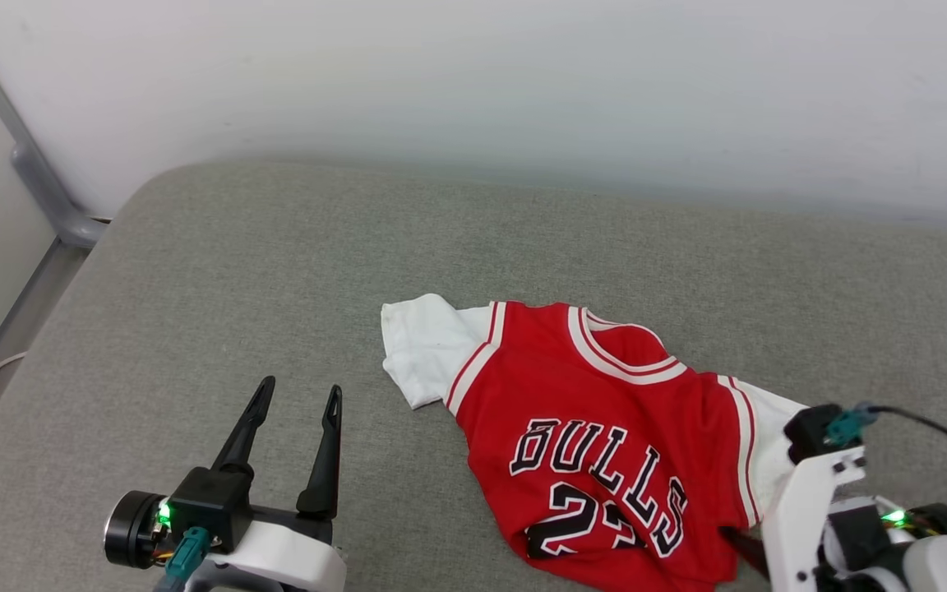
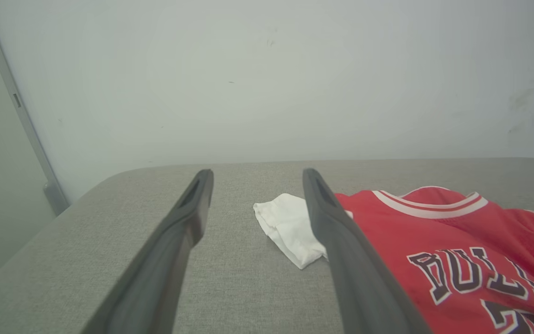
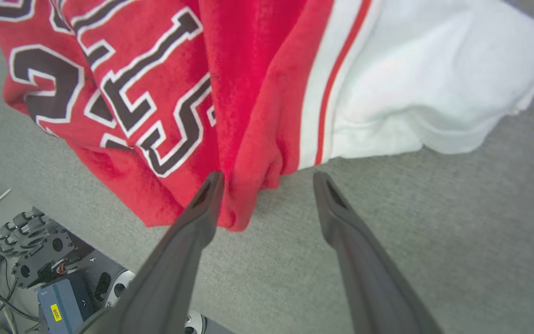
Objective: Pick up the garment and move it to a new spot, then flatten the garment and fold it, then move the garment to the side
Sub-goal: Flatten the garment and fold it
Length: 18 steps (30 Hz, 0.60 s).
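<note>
The garment (image 1: 597, 411), a red jersey with white short sleeves and red-white striped trim, is laid front-up and rumpled on the grey fabric surface (image 1: 235, 288). Black, white-outlined "BULLS" lettering is displayed, and the lower hem is bunched.

My right forearm (image 1: 802, 510) covers part of the garment (image 1: 597, 411), its white sleeve beside my right tool (image 3: 267, 178), and its hem runs off the head view's bottom edge.

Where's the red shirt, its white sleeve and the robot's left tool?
red shirt (image 1: 560, 380): head view, red chest.
white sleeve (image 1: 424, 345): head view, sleeve's middle.
left tool (image 1: 300, 386): head view, midway between fingertips.
</note>
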{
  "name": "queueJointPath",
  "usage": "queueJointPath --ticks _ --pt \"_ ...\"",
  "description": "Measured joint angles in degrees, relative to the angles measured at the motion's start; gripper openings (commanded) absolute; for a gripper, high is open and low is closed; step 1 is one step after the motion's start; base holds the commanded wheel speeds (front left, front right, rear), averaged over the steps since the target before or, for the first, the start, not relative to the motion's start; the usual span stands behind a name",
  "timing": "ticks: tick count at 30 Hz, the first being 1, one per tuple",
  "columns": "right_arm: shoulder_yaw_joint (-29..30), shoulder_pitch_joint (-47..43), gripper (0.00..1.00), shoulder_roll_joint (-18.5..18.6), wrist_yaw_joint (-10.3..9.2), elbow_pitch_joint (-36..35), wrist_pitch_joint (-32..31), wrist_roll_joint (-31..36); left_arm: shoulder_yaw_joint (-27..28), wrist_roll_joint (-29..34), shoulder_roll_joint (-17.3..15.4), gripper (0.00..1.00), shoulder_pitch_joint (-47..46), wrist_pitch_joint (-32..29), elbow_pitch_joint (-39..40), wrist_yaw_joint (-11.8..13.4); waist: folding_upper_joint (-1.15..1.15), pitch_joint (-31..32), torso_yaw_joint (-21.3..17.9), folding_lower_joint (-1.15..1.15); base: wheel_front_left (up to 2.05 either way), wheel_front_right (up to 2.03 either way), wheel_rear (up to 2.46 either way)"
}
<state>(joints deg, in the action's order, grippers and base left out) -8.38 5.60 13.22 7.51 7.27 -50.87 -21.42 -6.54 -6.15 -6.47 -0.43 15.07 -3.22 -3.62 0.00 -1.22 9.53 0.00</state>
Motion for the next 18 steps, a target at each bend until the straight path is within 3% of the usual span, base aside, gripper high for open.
queueJointPath --ticks 8,18 --pt "9.33 3.27 1.0 5.23 0.0 -5.8 -4.76 1.25 0.07 0.41 0.73 1.0 -0.52 0.0 0.32 -0.43 0.0 -2.13 -0.7 0.0 0.0 0.0 0.0" --pt "11.85 11.71 1.0 8.54 0.0 3.2 -7.23 4.59 -0.13 0.91 1.05 1.0 -3.41 0.0 0.41 -1.29 0.0 -7.16 1.5 0.01 0.0 0.0 0.0"
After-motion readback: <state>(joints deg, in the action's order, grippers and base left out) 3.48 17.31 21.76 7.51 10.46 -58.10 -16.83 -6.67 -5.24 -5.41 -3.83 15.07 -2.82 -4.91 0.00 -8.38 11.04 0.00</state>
